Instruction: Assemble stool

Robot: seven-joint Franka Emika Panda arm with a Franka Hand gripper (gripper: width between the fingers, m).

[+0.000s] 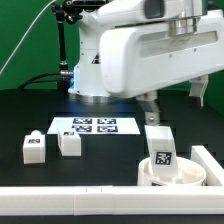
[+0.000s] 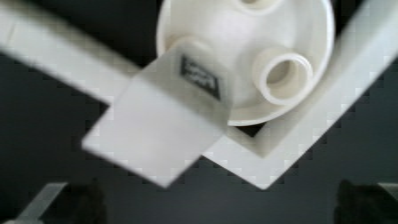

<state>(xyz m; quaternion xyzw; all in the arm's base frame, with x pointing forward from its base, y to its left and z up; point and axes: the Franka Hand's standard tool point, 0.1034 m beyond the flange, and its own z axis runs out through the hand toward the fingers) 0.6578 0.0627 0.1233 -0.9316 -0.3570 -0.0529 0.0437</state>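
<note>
The round white seat (image 1: 176, 176) lies at the exterior view's lower right, in the corner of the border rail. A white block-shaped leg (image 1: 161, 148) with a tag stands upright on it. Two more tagged legs (image 1: 33, 147) (image 1: 69, 143) stand on the black table to the exterior view's left. My gripper (image 1: 173, 100) hangs above the seat and leg, open and empty. In the wrist view the seat (image 2: 267, 30) shows a round hole, with the leg (image 2: 157, 125) rising beside it. The dark fingertips (image 2: 43, 205) stand far apart, the gripper (image 2: 205, 205) holding nothing.
The marker board (image 1: 92, 126) lies flat at the table's middle, behind the loose legs. The long white border rail (image 1: 60, 202) runs along the front and turns up on the exterior view's right (image 1: 207, 160). Its corner also shows in the wrist view (image 2: 267, 155).
</note>
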